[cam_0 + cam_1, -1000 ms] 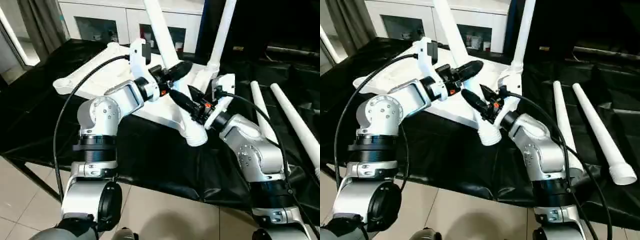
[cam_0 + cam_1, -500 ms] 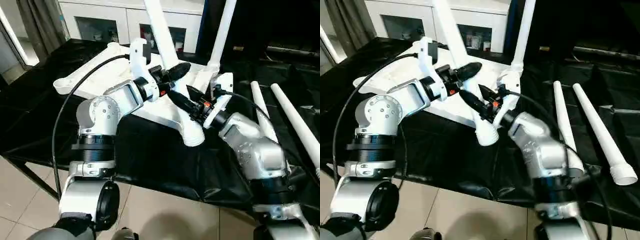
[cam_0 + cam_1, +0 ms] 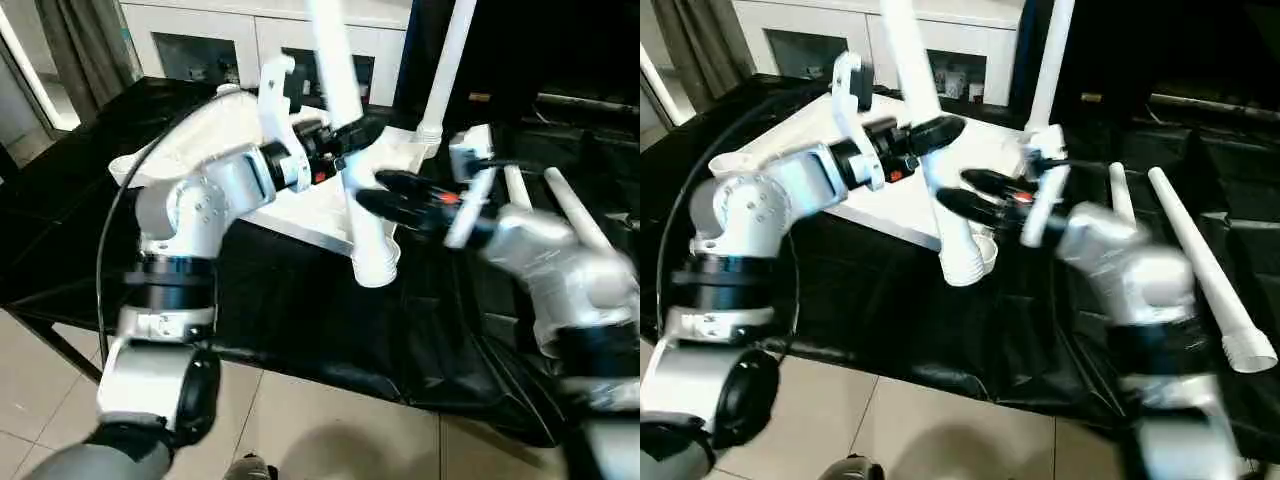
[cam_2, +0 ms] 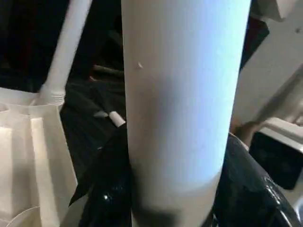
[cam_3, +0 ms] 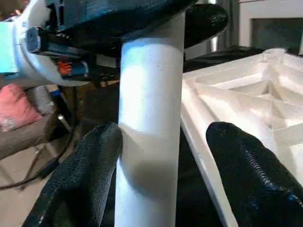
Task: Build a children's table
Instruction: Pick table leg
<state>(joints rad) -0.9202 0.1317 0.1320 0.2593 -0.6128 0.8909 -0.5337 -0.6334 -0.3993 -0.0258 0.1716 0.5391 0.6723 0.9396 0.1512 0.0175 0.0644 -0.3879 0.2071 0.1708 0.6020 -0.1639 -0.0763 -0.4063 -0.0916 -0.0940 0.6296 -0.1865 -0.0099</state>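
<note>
The left claw (image 3: 352,135) grips a white leg (image 3: 345,120) standing at the near corner socket of the upturned tabletop (image 3: 230,130) on the black-draped desk (image 3: 300,300). The right claw (image 5: 156,156) stands open around that leg. Two loose legs (image 3: 1200,270) lie toward the desk's right edge.

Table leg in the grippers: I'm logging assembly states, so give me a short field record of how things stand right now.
held leg: white tapered tube, steeply tilted, wide end low at the tabletop's near corner
left gripper: shut on the held leg
right gripper: open, black fingers either side of the held leg
tabletop: underside up on the black-draped table
fitted leg: upright in the far corner socket
loose legs: two, lying on the cloth at right
</note>
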